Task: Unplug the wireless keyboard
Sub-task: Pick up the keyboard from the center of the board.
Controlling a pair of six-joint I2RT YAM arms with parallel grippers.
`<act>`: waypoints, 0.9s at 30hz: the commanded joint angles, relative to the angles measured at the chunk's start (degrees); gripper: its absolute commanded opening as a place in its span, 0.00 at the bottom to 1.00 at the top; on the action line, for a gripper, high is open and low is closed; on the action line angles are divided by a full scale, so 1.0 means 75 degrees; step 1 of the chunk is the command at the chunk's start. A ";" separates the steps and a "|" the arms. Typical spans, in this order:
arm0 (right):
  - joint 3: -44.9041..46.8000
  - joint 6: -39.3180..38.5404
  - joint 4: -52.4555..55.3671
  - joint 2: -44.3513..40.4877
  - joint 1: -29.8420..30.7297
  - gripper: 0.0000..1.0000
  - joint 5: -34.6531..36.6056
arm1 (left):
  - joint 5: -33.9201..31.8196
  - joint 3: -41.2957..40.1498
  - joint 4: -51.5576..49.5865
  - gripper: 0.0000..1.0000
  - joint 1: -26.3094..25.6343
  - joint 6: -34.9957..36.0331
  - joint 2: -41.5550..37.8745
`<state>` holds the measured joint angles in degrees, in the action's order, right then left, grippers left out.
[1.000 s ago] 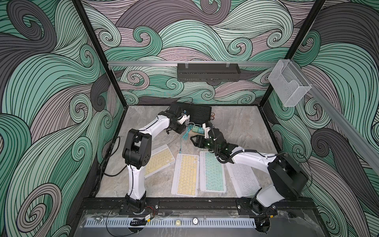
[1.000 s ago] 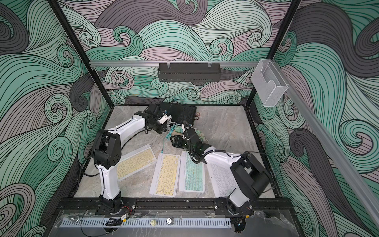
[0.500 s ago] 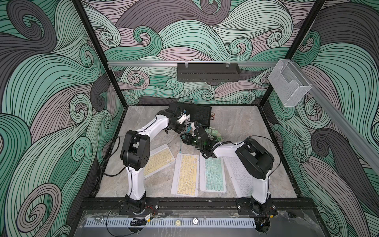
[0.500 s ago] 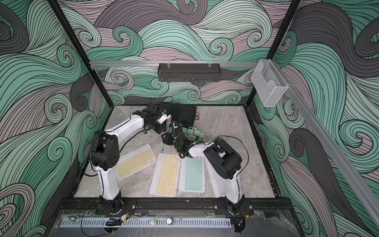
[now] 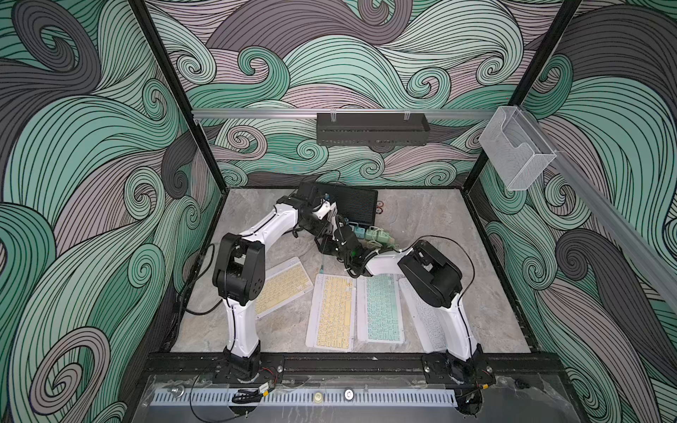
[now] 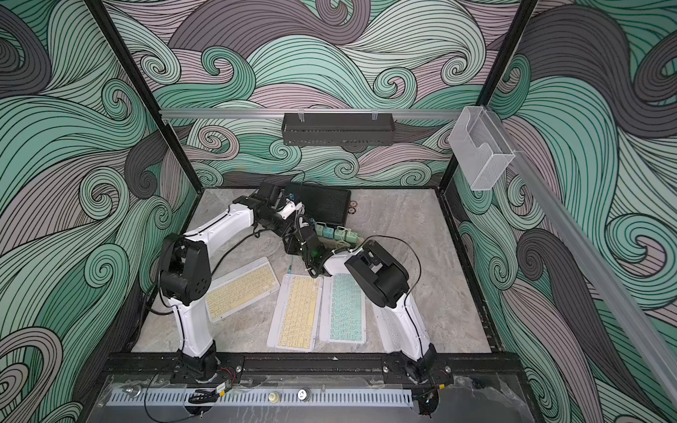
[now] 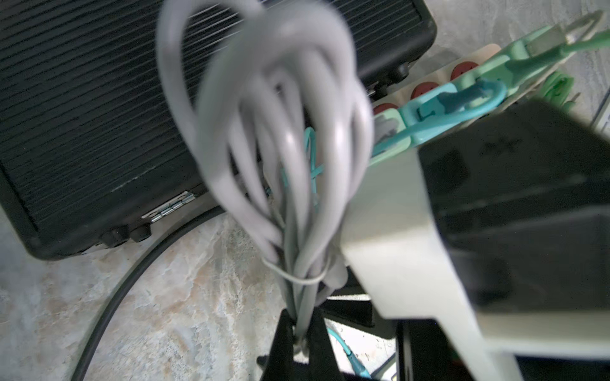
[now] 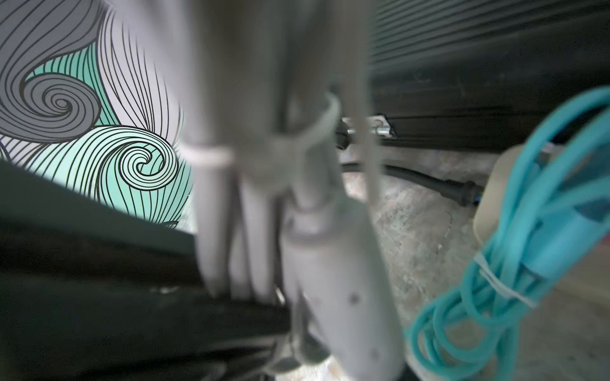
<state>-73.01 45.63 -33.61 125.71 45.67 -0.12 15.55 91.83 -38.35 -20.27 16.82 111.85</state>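
Left gripper [image 7: 302, 333] pinched shut on tied grey cable bundle [image 7: 280, 132], loops standing up, just beside the power strip [image 5: 377, 237]

Right gripper [image 5: 331, 240] crowds the same bundle at that end of the strip; wrist view blurred, jaws are partly open, cannot tell whether they are closing

Teal cable coil [image 8: 515, 264] hangs against the strip

Four keyboards lie flat in front of the strip, toward the arm bases: tilted yellow [image 5: 284, 287], straight yellow [image 5: 333, 311], teal [image 5: 381, 309], white [image 5: 426, 322], the last partly under the right arm

Black box [image 5: 357, 205] sits just behind the strip
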 commanded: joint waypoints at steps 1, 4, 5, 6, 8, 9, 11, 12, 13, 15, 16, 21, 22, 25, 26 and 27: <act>-0.0255 -0.0037 -0.0325 0.0199 0.0019 0.34 0.0105 | 0.0417 0.0248 0.0037 0.00 -0.0005 -0.0051 -0.0425; -0.0445 -0.0163 -0.0219 0.0277 0.0005 0.23 0.0019 | 0.0411 0.0193 0.0033 0.00 0.0000 -0.0030 -0.0447; -0.0453 -0.0177 -0.0235 0.0306 0.0005 0.21 0.0031 | 0.0411 0.0169 0.0061 0.00 0.0007 -0.0016 -0.0456; -0.0473 -0.0177 -0.0230 0.0333 0.0004 0.21 0.0060 | 0.0411 0.0155 0.0082 0.00 0.0007 -0.0013 -0.0458; -0.0515 -0.0154 -0.0233 0.0376 0.0002 0.18 0.0075 | 0.0411 0.0154 0.0077 0.00 0.0015 -0.0004 -0.0428; -0.0536 -0.0165 -0.0264 0.0386 -0.0007 0.16 0.0037 | 0.0412 0.0154 0.0073 0.00 0.0030 -0.0004 -0.0429; -0.0533 -0.0186 -0.0293 0.0378 -0.0007 0.12 0.0016 | 0.0395 0.0142 0.0072 0.00 0.0051 0.0029 -0.0446; -0.0519 -0.0198 -0.0314 0.0372 -0.0001 0.09 0.0026 | 0.0360 0.0142 0.0062 0.02 0.0054 0.0032 -0.0444; -0.0486 -0.0212 -0.0355 0.0358 -0.0007 0.07 0.0039 | 0.0331 0.0132 0.0062 0.06 0.0065 0.0016 -0.0466; -0.0460 -0.0234 -0.0362 0.0327 -0.0007 0.03 0.0088 | 0.0240 0.0076 0.0101 0.20 0.0081 -0.0022 -0.0575; -0.0434 -0.0223 -0.0365 0.0311 -0.0007 0.01 0.0115 | 0.0187 0.0012 0.0123 0.26 0.0100 -0.0001 -0.0648; -0.0422 -0.0147 -0.0465 0.0308 -0.0007 0.00 0.0070 | -0.0559 -0.1088 0.0704 0.40 0.0225 0.0133 -0.1747; -0.0421 -0.0193 -0.0465 0.0281 0.0002 0.00 0.0062 | -0.0764 -0.1455 0.0919 0.42 0.0228 0.0287 -0.2066; -0.0318 -0.0227 -0.0399 0.0159 -0.0007 0.00 0.0178 | -0.1459 -0.2746 0.1730 0.52 0.0290 0.0311 -0.3117; -0.0274 -0.0202 -0.0476 0.0131 -0.0007 0.00 0.0182 | -0.1368 -0.3043 0.1863 0.52 0.0385 0.0219 -0.3390; -0.0251 -0.0184 -0.0538 0.0097 -0.0007 0.00 0.0143 | -0.1177 -0.3199 0.1844 0.52 0.0525 0.0115 -0.3577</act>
<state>-75.37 44.36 -34.98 127.55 45.74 0.12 8.91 71.05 -29.04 -18.31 17.87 88.84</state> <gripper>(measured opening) 0.129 0.517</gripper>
